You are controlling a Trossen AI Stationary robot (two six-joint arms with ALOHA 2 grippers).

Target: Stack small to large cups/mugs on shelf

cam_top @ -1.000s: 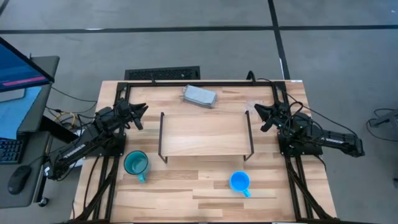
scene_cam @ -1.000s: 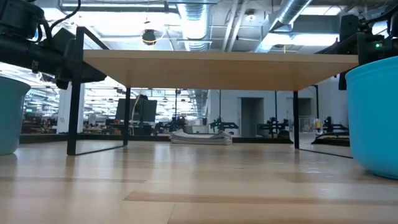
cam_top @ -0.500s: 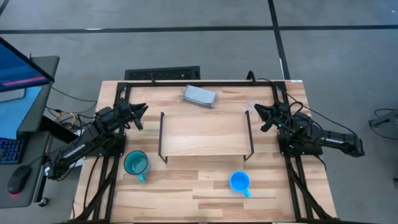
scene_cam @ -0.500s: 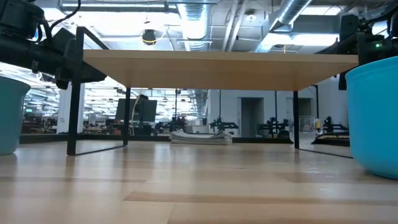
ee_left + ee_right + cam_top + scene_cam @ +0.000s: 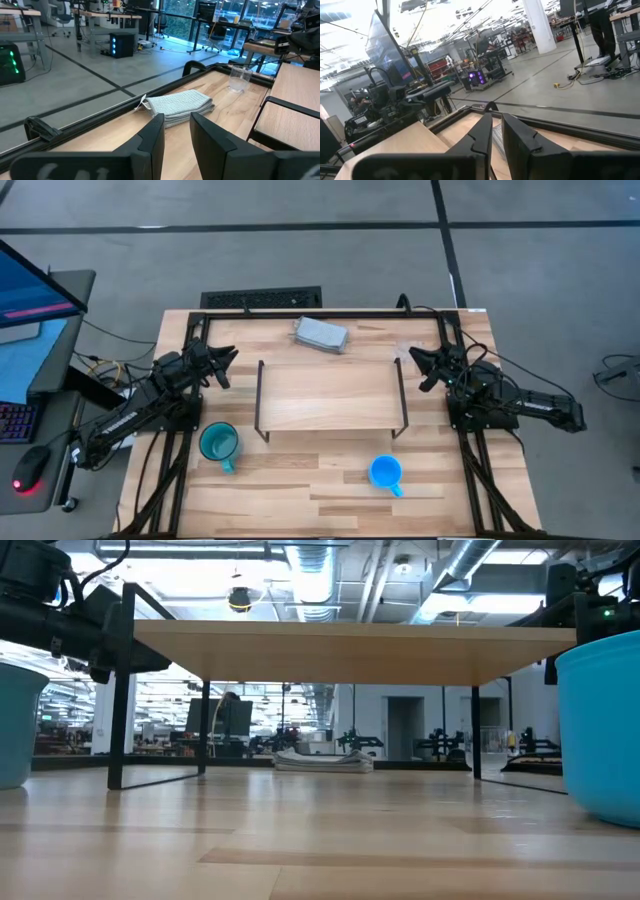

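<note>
The shelf (image 5: 330,395), a light-wood board on thin dark legs, stands mid-table with nothing on it. The teal mug (image 5: 218,443) stands upright on the table near the shelf's left front leg. The smaller blue mug (image 5: 385,472) stands in front of its right end. The clear cup (image 5: 239,79) stands on the table behind the shelf's far right corner. My left gripper (image 5: 228,365) hovers left of the shelf and my right gripper (image 5: 418,367) right of it. Each is level, narrowly open, with nothing between the fingers (image 5: 176,116) (image 5: 496,116).
A grey folded block (image 5: 320,334) lies near the table's far edge, behind the shelf. A dark frame (image 5: 330,312) runs along the table's far and side edges. Bare wood lies between the two mugs at the front. A desk with a monitor (image 5: 30,290) stands off the table's left.
</note>
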